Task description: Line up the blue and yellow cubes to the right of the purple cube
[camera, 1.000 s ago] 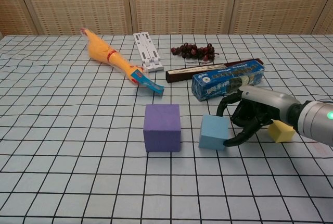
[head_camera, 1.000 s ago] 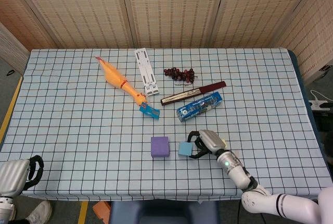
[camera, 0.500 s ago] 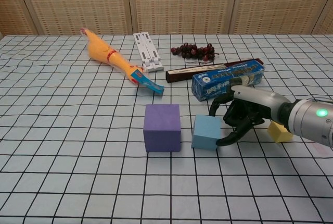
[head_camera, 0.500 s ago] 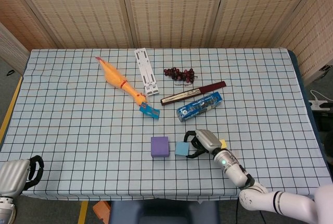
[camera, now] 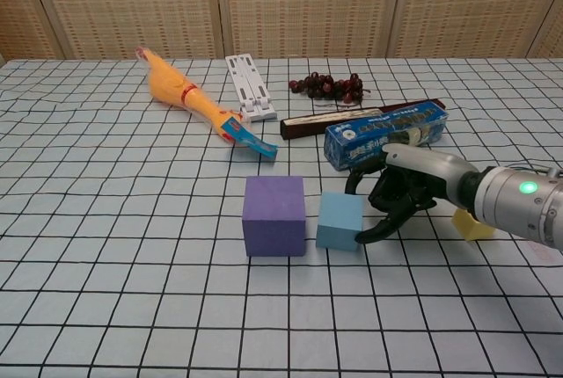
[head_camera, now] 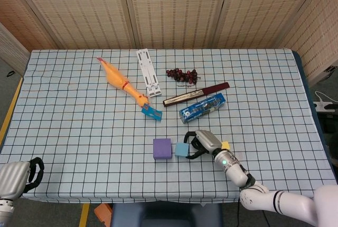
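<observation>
My left robot hand (head_camera: 18,177) rests curled and empty off the surface's (head_camera: 68,126) near-left corner, the purple cube (camera: 274,215) sits just left of the blue cube (camera: 339,220), my right robot hand (camera: 400,195) cups fingers against that blue cube's right side, and the yellow cube (camera: 472,224) lies behind my wrist.

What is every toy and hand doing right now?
purple cube: resting flat on table.
blue cube: close right of purple, small gap.
right hand: fingers curled against blue cube.
yellow cube: behind right arm, off the line.
left hand: idle at table corner.
</observation>
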Controlling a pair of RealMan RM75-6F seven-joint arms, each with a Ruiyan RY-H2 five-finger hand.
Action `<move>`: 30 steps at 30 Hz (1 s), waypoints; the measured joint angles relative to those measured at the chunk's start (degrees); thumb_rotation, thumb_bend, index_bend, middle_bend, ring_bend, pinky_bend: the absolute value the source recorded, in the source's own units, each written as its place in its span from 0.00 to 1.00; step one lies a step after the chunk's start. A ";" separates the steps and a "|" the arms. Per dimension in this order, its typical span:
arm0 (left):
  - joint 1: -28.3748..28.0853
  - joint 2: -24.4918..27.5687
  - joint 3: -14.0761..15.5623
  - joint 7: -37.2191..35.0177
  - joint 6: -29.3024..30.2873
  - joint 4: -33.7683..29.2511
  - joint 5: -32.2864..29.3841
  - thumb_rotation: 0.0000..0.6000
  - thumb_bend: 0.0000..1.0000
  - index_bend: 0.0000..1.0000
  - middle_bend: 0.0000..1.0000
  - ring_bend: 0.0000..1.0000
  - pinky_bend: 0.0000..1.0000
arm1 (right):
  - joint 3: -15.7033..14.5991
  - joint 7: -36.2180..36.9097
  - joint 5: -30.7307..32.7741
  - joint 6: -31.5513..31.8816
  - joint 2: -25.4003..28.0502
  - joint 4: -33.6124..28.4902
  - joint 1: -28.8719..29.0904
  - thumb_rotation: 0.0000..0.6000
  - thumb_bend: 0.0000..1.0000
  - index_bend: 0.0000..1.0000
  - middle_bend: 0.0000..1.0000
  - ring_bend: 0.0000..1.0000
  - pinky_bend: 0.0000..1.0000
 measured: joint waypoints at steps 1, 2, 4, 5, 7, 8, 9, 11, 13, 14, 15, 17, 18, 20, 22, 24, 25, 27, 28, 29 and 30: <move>0.00 -0.01 0.01 0.02 -0.02 0.00 -0.01 1.00 0.47 0.57 0.79 0.77 0.99 | 0.03 0.28 -0.07 -0.22 -0.02 0.03 0.10 1.00 0.00 0.51 0.90 0.87 0.99; -0.02 -0.01 0.02 0.04 -0.07 -0.01 -0.03 1.00 0.47 0.57 0.79 0.77 0.99 | 0.03 0.54 -0.20 -0.44 -0.04 0.05 0.21 1.00 0.00 0.51 0.90 0.87 0.99; -0.04 -0.02 0.01 0.05 -0.11 -0.02 -0.07 1.00 0.47 0.57 0.79 0.77 0.99 | -0.02 0.87 -0.57 -0.67 -0.05 0.08 0.40 1.00 0.00 0.51 0.90 0.87 0.99; -0.04 -0.02 0.01 0.04 -0.11 -0.01 -0.08 1.00 0.47 0.57 0.79 0.77 0.99 | -0.06 0.99 -0.69 -0.70 -0.08 0.11 0.44 1.00 0.00 0.51 0.90 0.87 0.99; -0.03 -0.02 -0.01 0.01 -0.06 -0.02 -0.11 1.00 0.47 0.57 0.79 0.77 0.99 | -0.10 1.22 -0.78 -0.77 -0.16 0.29 0.54 1.00 0.00 0.51 0.90 0.87 0.99; -0.02 -0.02 -0.02 -0.02 -0.04 -0.02 -0.10 1.00 0.47 0.57 0.79 0.77 0.99 | -0.10 1.28 -0.77 -0.80 -0.20 0.40 0.58 1.00 0.00 0.51 0.90 0.87 0.99; -0.01 -0.01 -0.02 -0.06 -0.02 -0.02 -0.09 1.00 0.47 0.57 0.79 0.77 0.99 | -0.12 1.31 -0.75 -0.84 -0.25 0.57 0.63 1.00 0.00 0.51 0.90 0.87 0.99; -0.01 -0.01 0.00 -0.08 -0.04 -0.01 -0.07 1.00 0.47 0.57 0.79 0.77 0.99 | -0.18 1.27 -0.71 -0.89 -0.32 0.78 0.70 1.00 0.00 0.51 0.90 0.87 0.99; -0.04 -0.02 0.00 -0.08 -0.12 0.01 -0.12 1.00 0.47 0.57 0.79 0.77 0.99 | -0.26 1.24 -0.68 -0.94 -0.26 0.78 0.76 1.00 0.00 0.50 0.90 0.87 0.99; -0.06 -0.01 0.00 -0.07 -0.15 0.01 -0.13 1.00 0.47 0.57 0.79 0.77 0.99 | -0.29 1.24 -0.70 -0.95 -0.22 0.75 0.78 1.00 0.00 0.48 0.90 0.87 0.99; -0.06 0.00 0.01 -0.08 -0.16 -0.01 -0.12 1.00 0.47 0.57 0.79 0.77 0.99 | -0.36 1.21 -0.77 -0.94 -0.17 0.73 0.79 1.00 0.00 0.47 0.90 0.87 0.99; -0.06 0.01 0.01 -0.07 -0.13 -0.02 -0.08 1.00 0.47 0.57 0.79 0.77 0.99 | -0.50 1.15 -0.92 -0.88 -0.10 0.72 0.79 1.00 0.00 0.44 0.90 0.87 0.99; -0.07 0.00 -0.01 -0.07 -0.11 -0.03 -0.07 1.00 0.47 0.57 0.79 0.77 0.99 | -0.57 1.15 -0.97 -0.86 -0.08 0.72 0.79 1.00 0.00 0.42 0.90 0.87 0.99; -0.06 0.01 0.02 -0.04 -0.10 -0.05 -0.02 1.00 0.47 0.57 0.79 0.77 0.99 | -0.63 1.23 -0.99 -0.95 -0.03 0.74 0.82 1.00 0.00 0.38 0.90 0.87 0.99; -0.06 0.01 0.02 -0.04 -0.08 -0.06 0.01 1.00 0.47 0.57 0.79 0.77 0.99 | -0.68 1.44 -1.05 -1.08 0.07 0.72 0.86 1.00 0.00 0.34 0.90 0.87 0.99; -0.05 0.01 0.03 -0.02 -0.07 -0.08 0.01 1.00 0.47 0.57 0.79 0.77 0.99 | -0.76 1.63 -1.21 -1.16 0.23 0.65 0.88 1.00 0.00 0.31 0.90 0.87 0.99; -0.06 0.01 0.03 0.00 -0.08 -0.08 0.00 1.00 0.47 0.57 0.79 0.77 0.99 | -0.78 1.74 -1.29 -1.17 0.30 0.60 0.88 1.00 0.00 0.29 0.90 0.87 0.99; -0.07 0.00 0.04 0.04 -0.12 -0.07 -0.04 1.00 0.47 0.57 0.79 0.77 0.99 | -0.81 2.01 -1.53 -1.15 0.52 0.44 0.88 1.00 0.00 0.26 0.90 0.87 0.99; -0.07 0.00 0.04 0.05 -0.12 -0.07 -0.04 1.00 0.47 0.57 0.79 0.77 0.99 | -0.82 2.10 -1.63 -1.13 0.65 0.33 0.87 1.00 0.00 0.25 0.90 0.87 0.99; -0.07 0.00 0.04 0.06 -0.11 -0.08 -0.03 1.00 0.47 0.57 0.79 0.77 0.99 | -0.84 2.14 -1.73 -1.10 0.80 0.21 0.87 1.00 0.00 0.24 0.90 0.87 0.99; -0.07 0.00 0.05 0.07 -0.10 -0.10 0.01 1.00 0.47 0.57 0.79 0.77 0.99 | -0.88 2.13 -1.85 -1.03 1.04 -0.01 0.85 1.00 0.00 0.24 0.90 0.87 0.99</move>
